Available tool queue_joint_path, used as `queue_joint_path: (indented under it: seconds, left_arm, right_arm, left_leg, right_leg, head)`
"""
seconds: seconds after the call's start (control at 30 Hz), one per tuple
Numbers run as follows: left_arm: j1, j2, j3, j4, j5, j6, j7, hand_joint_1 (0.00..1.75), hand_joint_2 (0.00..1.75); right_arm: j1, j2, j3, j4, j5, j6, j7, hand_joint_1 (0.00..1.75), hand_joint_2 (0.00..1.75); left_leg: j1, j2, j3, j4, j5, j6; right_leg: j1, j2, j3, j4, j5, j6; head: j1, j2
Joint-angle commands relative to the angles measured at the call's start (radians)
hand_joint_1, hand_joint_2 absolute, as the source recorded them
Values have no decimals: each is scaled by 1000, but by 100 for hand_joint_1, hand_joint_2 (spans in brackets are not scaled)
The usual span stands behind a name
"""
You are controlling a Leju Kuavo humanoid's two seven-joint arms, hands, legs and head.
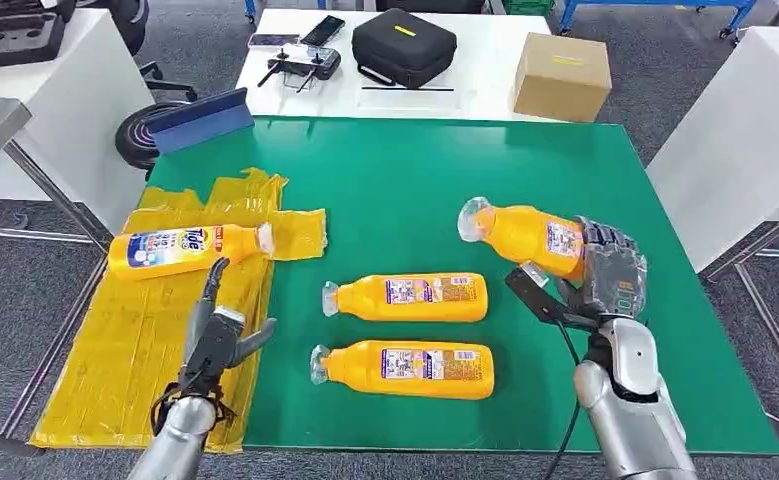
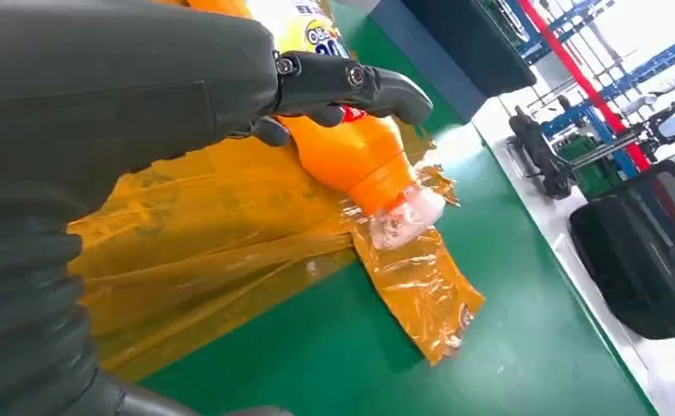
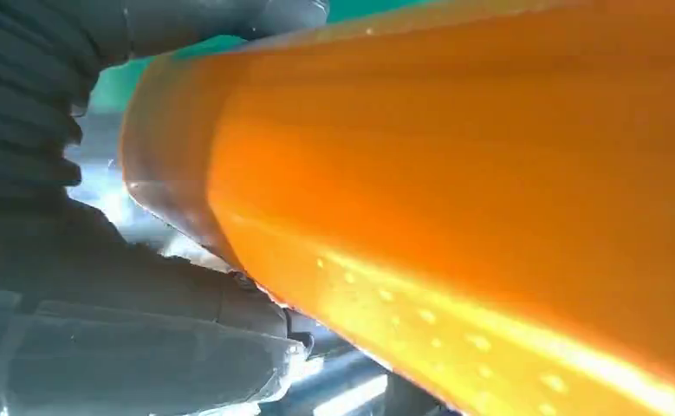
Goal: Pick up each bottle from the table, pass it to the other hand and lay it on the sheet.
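From the head: the right hand (image 1: 610, 268) grips the base of an orange bottle (image 1: 525, 235), its long axis running leftward, cap toward the left hand (image 1: 220, 335), whose fingers are spread empty over the sheet (image 1: 145, 340). Left wrist: a delivered bottle (image 2: 351, 152) lies there. Right wrist: orange wall against the palm.

The right hand (image 1: 605, 268) covers the base of the bottle (image 1: 525, 236) it grips, and the right wrist view sits so close that this bottle is a blurred orange surface running off the frame, label and cap unseen. In the left wrist view the left hand (image 2: 143, 95) hides most of the sheet bottle (image 2: 351, 156), whose label is cut off by the edge. Label print is too small to read on the two worktop bottles (image 1: 410, 297).
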Motion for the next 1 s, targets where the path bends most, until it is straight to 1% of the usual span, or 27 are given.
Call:
queue_joint_path:
  seconds: [0.03,0.07,0.1,0.13,0.17,0.2,0.23,0.37,0.4,0.43,0.53,0.57,0.6,0.63,0.67,0.73,0.8,0.83,0.9,0.97,1.0]
  left_arm:
    - [-15,9,14,1,15,-27,-4,0,175]
    - [-22,5,0,-8,33,-52,-27,0,175]
    - [-27,4,-16,-27,37,-65,-30,0,175]
    - [-31,4,-37,-55,47,-89,-30,0,175]
    - [-35,5,-66,-96,60,-120,-23,0,175]
    - [-33,5,-79,-125,65,-128,0,0,175]
    - [-34,3,-82,-131,65,-128,7,0,175]
    - [-28,10,-85,-132,66,-129,6,0,175]
    - [-29,16,-97,-142,86,-151,-15,0,175]
    - [-29,17,-109,-162,97,-167,-23,0,175]
    - [-22,23,-174,-287,134,-220,17,0,175]
    - [-16,27,-202,-331,147,-240,34,0,175]
    - [-12,33,-226,-359,153,-251,41,0,175]
    - [-7,37,-241,-380,163,-259,50,0,175]
    - [-3,40,-256,-396,177,-270,53,0,175]
    - [2,50,-272,-417,201,-279,52,0,175]
    - [-2,64,-291,-438,223,-276,50,0,175]
    - [-3,64,-292,-440,225,-276,50,0,175]
    - [-3,64,-292,-440,225,-276,50,0,175]
    - [-5,67,-292,-438,227,-275,51,0,175]
    - [-7,68,-295,-435,230,-275,51,0,175]
  right_arm:
    - [-55,117,-7,4,-504,139,-239,175,175]
    - [-69,148,-8,34,-692,215,-328,175,175]
    - [-87,159,9,82,-744,226,-366,175,175]
    - [-105,187,17,119,-843,274,-416,175,175]
    - [-127,206,44,168,-901,306,-448,175,175]
    - [-137,215,64,192,-908,292,-459,175,175]
    - [-139,218,69,196,-909,287,-460,175,175]
    - [-137,207,71,187,-914,287,-459,175,175]
    - [-138,210,79,185,-941,326,-458,175,175]
    - [-145,222,90,194,-952,345,-458,175,175]
    - [-212,269,160,298,-946,365,-445,175,175]
    - [-231,282,193,333,-942,373,-443,175,175]
    - [-244,290,218,359,-939,377,-442,175,175]
    - [-255,298,239,382,-943,386,-445,175,175]
    - [-264,310,260,406,-948,399,-449,175,175]
    - [-283,321,291,444,-949,409,-456,175,175]
    - [-312,337,331,493,-950,415,-462,175,175]
    - [-316,341,335,496,-951,415,-463,175,175]
    - [-316,341,335,496,-951,415,-463,175,175]
    - [-318,339,335,498,-952,415,-464,175,175]
    - [-319,336,337,502,-956,414,-466,175,175]
  left_leg:
    - [2,5,4,1,-3,-6]
    - [1,4,2,0,-2,-4]
    - [2,5,4,1,-3,-6]
    - [2,5,3,1,-3,-5]
    - [2,5,1,1,-2,-4]
    - [3,7,3,2,-3,-6]
    - [3,7,1,2,-2,-5]
    - [2,5,3,1,-2,-5]
    - [2,4,2,0,-1,-4]
    - [3,5,3,1,-3,-5]
    - [2,6,1,1,-2,-4]
    - [3,9,2,3,-4,-6]
    - [3,9,0,2,-3,-5]
    - [3,10,2,2,-4,-6]
    - [3,8,1,1,-2,-5]
    - [3,10,4,2,-4,-7]
    - [2,7,1,1,-2,-4]
    - [3,9,3,1,-3,-6]
    - [2,5,0,0,-1,-3]
    - [3,7,3,1,-3,-5]
    - [2,5,1,0,-1,-4]
  right_leg:
    - [2,4,3,0,-2,-4]
    - [1,3,2,0,-1,-3]
    - [2,4,3,0,-1,-4]
    - [2,5,2,0,-1,-3]
    - [2,4,0,0,0,-3]
    - [3,6,1,1,-1,-4]
    - [3,6,0,1,0,-3]
    - [2,4,2,0,-1,-3]
    - [2,3,0,0,0,-2]
    - [2,4,2,0,-1,-4]
    - [2,5,0,1,0,-3]
    - [2,8,0,2,-1,-4]
    - [2,9,-1,2,0,-3]
    - [2,10,0,2,-1,-4]
    - [2,8,-1,1,0,-3]
    - [3,9,2,2,-2,-6]
    - [2,6,0,1,0,-3]
    - [2,8,1,1,-1,-4]
    - [2,5,-1,1,0,-2]
    - [2,6,1,1,-1,-4]
    - [2,4,-1,1,0,-3]
  head:
    - [0,0]
    - [0,0]
    - [0,0]
    - [0,0]
    - [0,0]
    - [0,0]
    - [0,0]
    - [0,0]
    - [0,0]
    - [0,0]
    - [0,0]
    - [0,0]
    - [0,0]
    - [0,0]
    - [0,0]
    - [0,0]
    - [0,0]
    - [0,0]
    - [0,0]
    - [0,0]
    - [0,0]
